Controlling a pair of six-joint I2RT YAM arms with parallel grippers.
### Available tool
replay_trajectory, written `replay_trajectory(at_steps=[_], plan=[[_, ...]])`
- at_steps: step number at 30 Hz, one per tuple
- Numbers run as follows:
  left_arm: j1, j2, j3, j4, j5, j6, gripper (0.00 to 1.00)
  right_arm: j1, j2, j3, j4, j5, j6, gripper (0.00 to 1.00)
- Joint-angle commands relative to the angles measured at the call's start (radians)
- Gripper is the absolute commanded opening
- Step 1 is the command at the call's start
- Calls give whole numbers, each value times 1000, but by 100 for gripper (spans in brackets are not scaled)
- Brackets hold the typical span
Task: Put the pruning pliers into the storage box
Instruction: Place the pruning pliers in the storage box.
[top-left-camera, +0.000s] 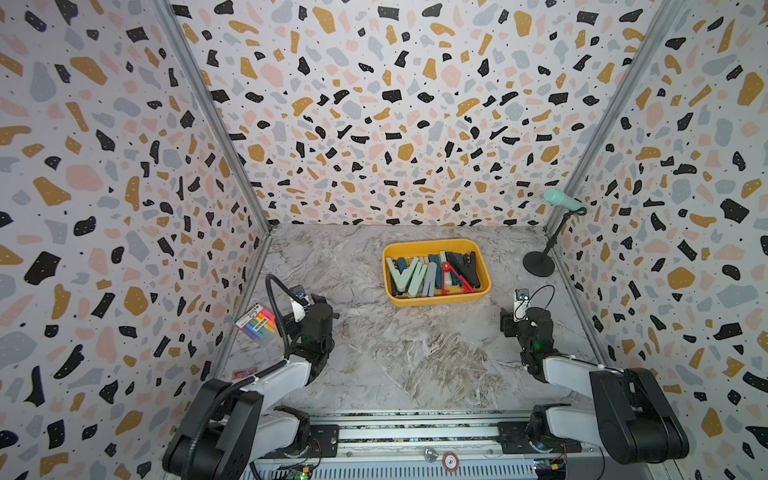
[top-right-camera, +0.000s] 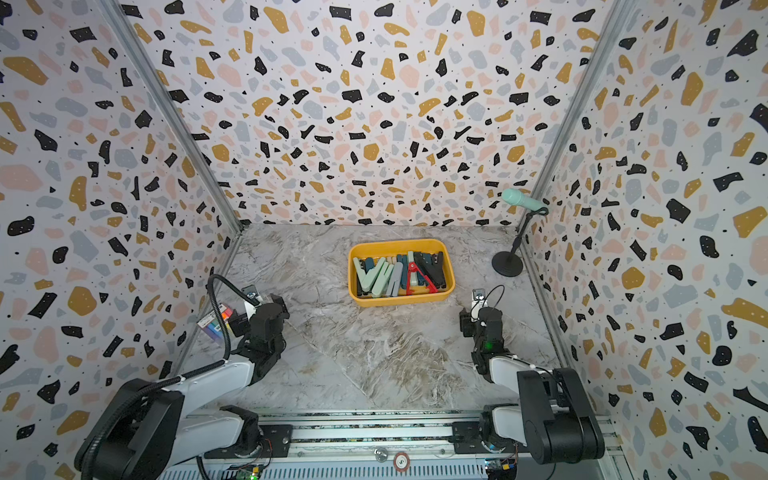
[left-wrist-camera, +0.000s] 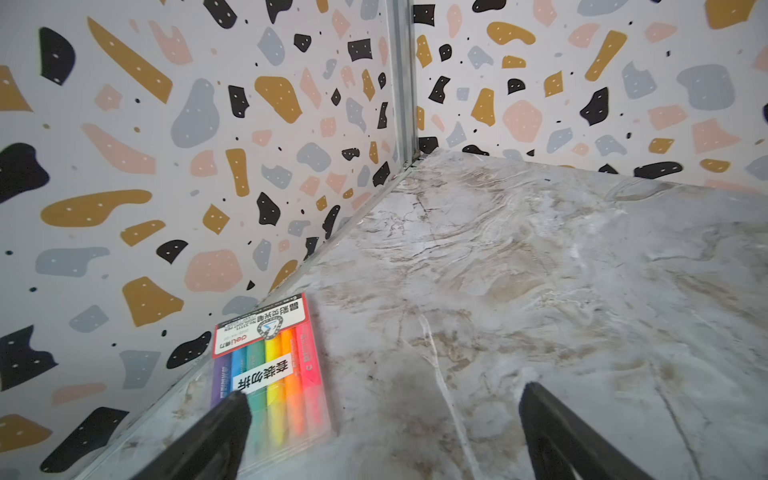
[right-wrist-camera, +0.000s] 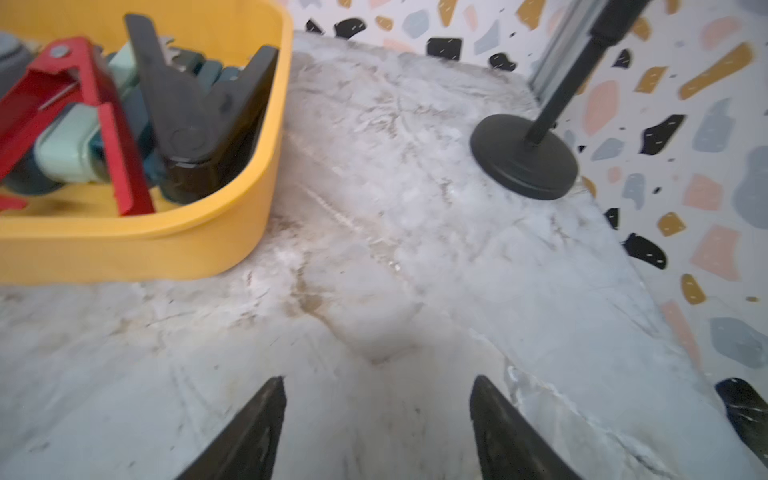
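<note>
My left tool (left-wrist-camera: 384, 392) and right tool (right-wrist-camera: 378, 382) gape empty; pliers (right-wrist-camera: 195, 116) in the box (right-wrist-camera: 232, 232) ahead look stiff, light, best pinched mid-arm.

Terrazzo-print walls (top-left-camera: 374, 104), grey marbled floor (top-left-camera: 415, 353), metal corner posts (top-left-camera: 210, 104), even light

storage box (right-wrist-camera: 249, 199): cut off by the right wrist view's edge, so only one rounded corner shows, and that softly blurred.
pruning pliers (top-left-camera: 434, 272): piled across one another in both top views; the lower ones are covered and the count cannot be told.
red pliers (right-wrist-camera: 122, 166): one arm runs out of the right wrist view.
microphone stand (right-wrist-camera: 523, 162): the pole is cut off by the frame edge.
highlighter pack (top-right-camera: 210, 326): partly behind the left arm's cable; its print is too small to read there.
left gripper (left-wrist-camera: 384, 395): only the fingertips are in frame.
right gripper (right-wrist-camera: 378, 380): only the fingertips are in frame.
small pink item (top-left-camera: 242, 374): too small to name.
</note>
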Motion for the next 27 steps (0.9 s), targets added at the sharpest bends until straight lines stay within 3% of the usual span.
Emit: replay_trajectory(at_steps=[1,4,5,7,9,12,14,15,16,18,21,27], plan=[[33,69,-37,307,-23,115,100,-10,34,7,284,-42,28,73],[75,109,-57,368,132,127,100,-23,106,-34,426,-55,54,73],[82,145,-91,488,130,140,100,-23,150,-63,513,-50,59,74],[87,110,-110,475,159,132,100,-21,207,-98,670,-60,44,79],[95,90,-166,549,208,133,99,-21,178,-80,587,-67,44,79],[98,188,-273,877,206,157,100,-19,182,-60,549,-91,31,79],[98,149,-227,723,205,140,100,-11,192,-24,483,-63,30,82],[98,123,-169,568,209,126,100,-8,198,-4,450,-51,32,93],[102,132,-137,523,217,128,100,-8,195,-12,461,-52,33,99],[106,171,-176,659,220,143,100,-9,197,-11,462,-53,33,99],[107,128,-152,548,228,124,100,-9,195,-10,459,-53,33,99],[108,140,-160,581,225,132,100,-8,194,-11,459,-54,31,99]])
